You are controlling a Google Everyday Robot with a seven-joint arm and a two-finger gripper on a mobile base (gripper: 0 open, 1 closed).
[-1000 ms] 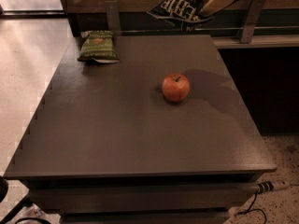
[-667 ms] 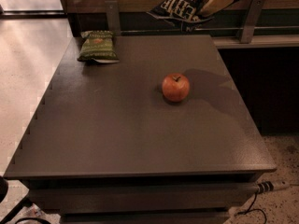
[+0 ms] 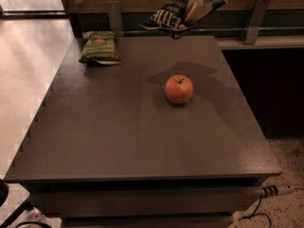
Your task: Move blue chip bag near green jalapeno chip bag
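Fig.: dark grey tabletop point(image 3: 118, 137) seen from its near edge; clock directions taken w/ tabletop centre as dial, 12 = far edge.

(a) Pincer point(image 3: 194, 11), pale, at approx. 12–1 o'clock, up at the top of the view, above the far edge. It is clenched on the blue chip bag point(image 3: 166, 15), gripping the bag's right-hand part.
(b) Blue chip bag hangs clear of the tabletop, tilted, white lettering facing the viewer, its lower end twd. 11 o'clock.
(c) Green jalapeno chip bag point(image 3: 99, 46) lies flat at 11 o'clock, in the far-left corner, well apart from the blue bag.
(d) Apple point(image 3: 179, 89), upright, stem up, just off centre twd. 1–2 o'clock; touches neither bag.
(e) Shadow point(image 3: 204, 75) of arm & bag falls across the tabletop around the apple.
(f) Power strip point(image 3: 275, 190) on floor, 4–5 o'clock.
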